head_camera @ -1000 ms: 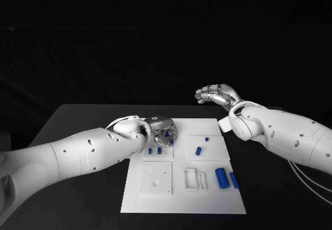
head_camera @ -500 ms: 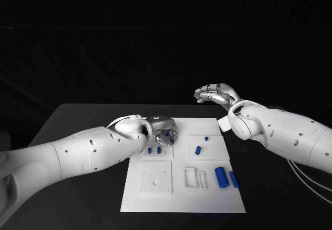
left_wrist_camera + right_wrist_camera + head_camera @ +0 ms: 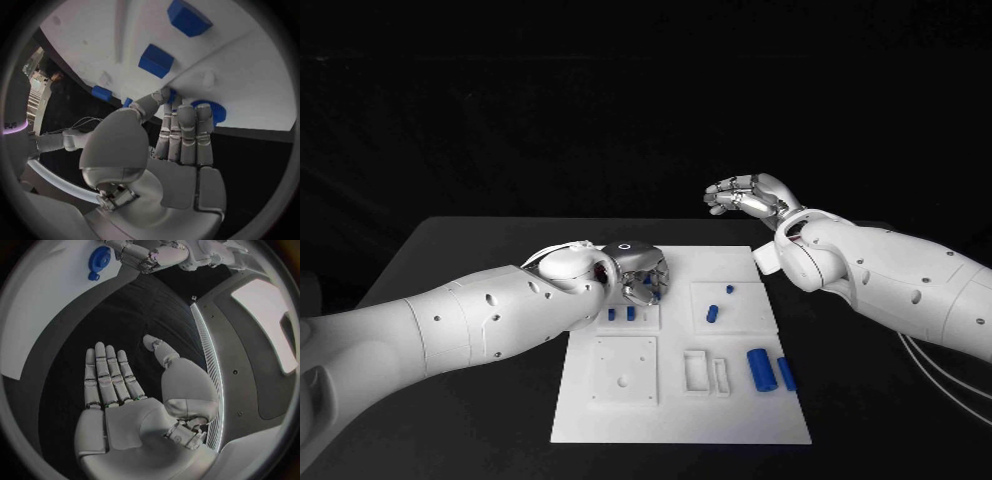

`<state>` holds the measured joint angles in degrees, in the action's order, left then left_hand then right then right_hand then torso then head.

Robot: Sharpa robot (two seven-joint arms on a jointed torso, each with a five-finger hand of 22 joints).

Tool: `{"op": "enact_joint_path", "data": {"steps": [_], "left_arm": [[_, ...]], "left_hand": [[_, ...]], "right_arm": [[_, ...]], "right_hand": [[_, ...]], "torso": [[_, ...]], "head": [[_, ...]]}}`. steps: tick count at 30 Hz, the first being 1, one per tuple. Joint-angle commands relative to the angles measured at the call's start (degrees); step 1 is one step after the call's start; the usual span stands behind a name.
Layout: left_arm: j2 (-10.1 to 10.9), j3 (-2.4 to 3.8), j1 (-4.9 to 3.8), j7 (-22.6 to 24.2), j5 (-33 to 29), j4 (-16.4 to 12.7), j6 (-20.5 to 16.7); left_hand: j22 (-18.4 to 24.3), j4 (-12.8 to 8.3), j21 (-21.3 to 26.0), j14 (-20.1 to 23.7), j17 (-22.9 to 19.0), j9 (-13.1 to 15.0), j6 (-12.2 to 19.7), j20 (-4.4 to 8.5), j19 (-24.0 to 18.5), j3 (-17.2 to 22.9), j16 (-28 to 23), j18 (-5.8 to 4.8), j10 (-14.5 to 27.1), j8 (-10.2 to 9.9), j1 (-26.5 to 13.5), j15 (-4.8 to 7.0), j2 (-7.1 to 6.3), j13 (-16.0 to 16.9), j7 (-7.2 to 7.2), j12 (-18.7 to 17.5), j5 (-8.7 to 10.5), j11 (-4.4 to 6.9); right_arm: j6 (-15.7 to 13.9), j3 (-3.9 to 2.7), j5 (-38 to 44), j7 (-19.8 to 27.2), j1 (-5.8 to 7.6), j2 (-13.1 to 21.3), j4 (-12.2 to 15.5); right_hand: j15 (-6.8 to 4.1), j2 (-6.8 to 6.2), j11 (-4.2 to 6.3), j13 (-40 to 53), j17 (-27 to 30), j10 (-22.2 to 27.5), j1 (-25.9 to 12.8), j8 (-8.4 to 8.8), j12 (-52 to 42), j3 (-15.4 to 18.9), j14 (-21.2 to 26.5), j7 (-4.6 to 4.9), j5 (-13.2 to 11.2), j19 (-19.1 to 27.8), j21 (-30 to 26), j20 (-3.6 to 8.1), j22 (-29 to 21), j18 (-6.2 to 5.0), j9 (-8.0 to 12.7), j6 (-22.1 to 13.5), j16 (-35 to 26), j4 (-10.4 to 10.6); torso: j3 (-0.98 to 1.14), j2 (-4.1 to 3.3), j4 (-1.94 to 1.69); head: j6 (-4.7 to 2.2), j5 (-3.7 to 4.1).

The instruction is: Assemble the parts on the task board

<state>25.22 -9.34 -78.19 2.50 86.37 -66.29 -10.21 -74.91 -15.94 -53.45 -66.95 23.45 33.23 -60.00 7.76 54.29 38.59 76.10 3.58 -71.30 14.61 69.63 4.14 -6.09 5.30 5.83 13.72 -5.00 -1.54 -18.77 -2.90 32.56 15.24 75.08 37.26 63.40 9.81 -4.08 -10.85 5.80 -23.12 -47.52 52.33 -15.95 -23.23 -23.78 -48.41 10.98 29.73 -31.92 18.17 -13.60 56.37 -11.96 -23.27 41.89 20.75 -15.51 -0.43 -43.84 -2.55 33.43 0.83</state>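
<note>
Silver left robot hand point(image 3: 642, 274) pinches a blue part point(image 3: 209, 111); right robot hand point(image 3: 751, 197) spread, empty.

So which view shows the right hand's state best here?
The right wrist view: the right hand lies flat with its fingers straight and apart, holding nothing. The head view shows it raised beyond the task board, small and from the side. The left wrist view does not clearly show it.
</note>
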Motion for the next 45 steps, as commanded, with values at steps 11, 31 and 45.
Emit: {"op": "enact_joint_path", "data": {"steps": [11, 31, 45], "left_arm": [[1.27, -0.57, 1.05, 1.96, -0.49, -0.5, -5.83], [4.48, 1.61, 1.47, 4.56, -6.42, -3.22, -10.3], [8.91, 3.09, 1.41, 1.92, -8.26, -7.55, -3.39]], "left_hand": [[-0.86, -0.04, -0.75, -1.42, -0.09, 0.02, -1.03, 1.73, 1.46, 1.18, 0.81, 2.07, -3.36, 0.57, 0.89, 0.32, 0.71, 1.2, -0.27, 0.23, 0.26, -0.42], [-0.84, 0.04, -0.95, -1.88, -0.19, -0.14, -1.27, 2.05, 2.0, 1.56, 0.92, 2.02, -3.69, 0.63, 0.54, 0.43, 0.41, 1.44, -0.36, -0.23, 0.04, -0.32], [-0.87, 0.02, -1.03, -1.99, -0.19, -0.19, -1.3, 2.11, 2.1, 1.6, 1.01, 2.0, -3.77, 0.63, 0.44, 0.44, 0.42, 1.51, -0.36, -0.36, 0.07, -0.31]], "right_arm": [[0.8, -0.03, 0.01, 0.51, -0.04, -0.07, 0.03], [0.75, -0.03, 0.01, 0.54, -0.08, -0.01, 0.0], [0.74, -0.03, 0.01, 0.48, -0.08, 0.22, 0.0]], "right_hand": [[0.25, 0.03, -0.28, -0.1, 0.11, -0.28, -0.44, -0.36, -0.2, 0.47, 0.05, 2.38, 0.26, 0.05, -0.24, -0.18, 0.09, -0.6, 0.06, -0.4, 0.04, 0.05], [0.25, 0.07, -0.28, -0.17, 0.15, -0.27, -0.5, -0.37, -0.22, 0.49, 0.06, 2.38, 0.29, 0.08, -0.24, -0.21, 0.11, -0.64, 0.08, -0.4, 0.05, 0.08], [0.25, 0.07, -0.28, -0.23, 0.18, -0.27, -0.51, -0.38, -0.24, 0.5, 0.06, 2.38, 0.31, 0.09, -0.24, -0.23, 0.12, -0.67, 0.1, -0.41, 0.07, 0.07]], "torso": [[-0.07, -0.01, -0.02], [-0.06, 0.09, -0.29], [-0.07, 0.06, -0.26]], "head": [[-0.32, -0.06], [-0.98, -0.32], [-1.19, -0.67]]}}
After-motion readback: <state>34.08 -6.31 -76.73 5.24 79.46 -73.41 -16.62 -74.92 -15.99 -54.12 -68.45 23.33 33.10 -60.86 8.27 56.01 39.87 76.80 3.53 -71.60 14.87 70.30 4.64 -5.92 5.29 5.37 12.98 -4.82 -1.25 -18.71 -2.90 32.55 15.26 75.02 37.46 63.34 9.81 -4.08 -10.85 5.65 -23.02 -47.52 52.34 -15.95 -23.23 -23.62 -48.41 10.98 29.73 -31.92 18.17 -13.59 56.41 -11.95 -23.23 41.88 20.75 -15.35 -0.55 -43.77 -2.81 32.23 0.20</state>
